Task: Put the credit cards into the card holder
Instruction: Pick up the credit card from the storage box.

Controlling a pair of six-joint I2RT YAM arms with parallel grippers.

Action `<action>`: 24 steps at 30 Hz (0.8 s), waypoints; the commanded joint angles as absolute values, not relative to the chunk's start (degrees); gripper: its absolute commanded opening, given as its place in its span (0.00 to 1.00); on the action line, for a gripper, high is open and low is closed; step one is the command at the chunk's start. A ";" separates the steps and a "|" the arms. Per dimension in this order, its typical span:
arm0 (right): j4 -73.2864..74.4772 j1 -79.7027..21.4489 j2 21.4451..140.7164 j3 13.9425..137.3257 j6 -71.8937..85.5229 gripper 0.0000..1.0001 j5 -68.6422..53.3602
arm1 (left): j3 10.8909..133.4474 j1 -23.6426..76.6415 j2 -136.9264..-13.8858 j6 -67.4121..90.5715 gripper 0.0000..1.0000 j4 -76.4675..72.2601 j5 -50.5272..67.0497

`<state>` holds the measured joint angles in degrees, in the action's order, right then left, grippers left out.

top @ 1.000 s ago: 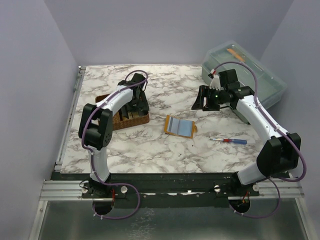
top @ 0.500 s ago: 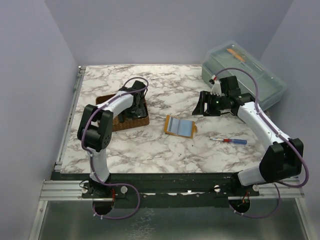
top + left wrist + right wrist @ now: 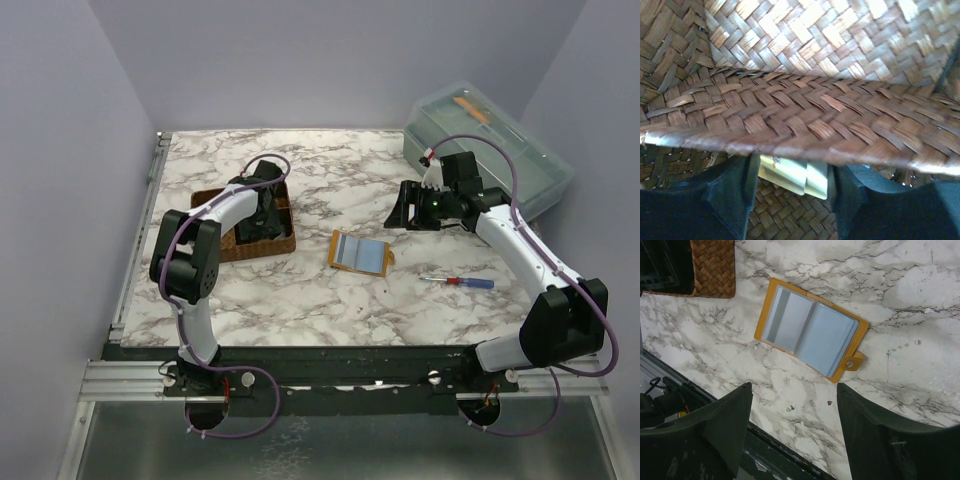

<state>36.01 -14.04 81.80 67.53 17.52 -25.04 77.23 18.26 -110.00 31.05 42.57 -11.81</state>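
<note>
Open wallet (image 3: 810, 335) lies flat mid-table near right gripper (image 3: 795, 410), fingers wide, empty — left gripper (image 3: 792, 186) in basket (image 3: 805, 125), fingers flanking pale cards (image 3: 790, 176), grip unclear.

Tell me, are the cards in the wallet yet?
Not yet. Done: the card holder lies open on the table. In hand: the left fingers are down in the basket, either side of some pale cards. Left: lift them out and slide them in; the right fingers hang open above the holder.

Both white-shelled, black-jointed arms (image 3: 220, 205) are trailing purple cables (image 3: 470, 137); the left gripper (image 3: 794, 170) and right gripper (image 3: 793, 390) are showing matte black.
</note>
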 commanded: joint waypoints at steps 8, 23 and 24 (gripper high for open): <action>30.64 -16.29 86.77 68.58 20.71 0.72 -28.45 | 73.24 18.03 -104.59 28.95 0.23 37.23 -3.79; 28.01 -25.14 97.55 78.80 23.09 0.69 -26.40 | 72.45 17.81 -99.58 27.24 0.06 36.90 -2.57; 27.58 -25.62 98.57 79.78 23.30 0.69 -26.54 | 72.65 17.68 -99.44 26.90 0.05 36.90 -2.36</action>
<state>29.61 -23.75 95.31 75.90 22.41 -26.65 73.34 17.69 -101.21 27.66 37.52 -6.33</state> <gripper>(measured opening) 0.696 0.204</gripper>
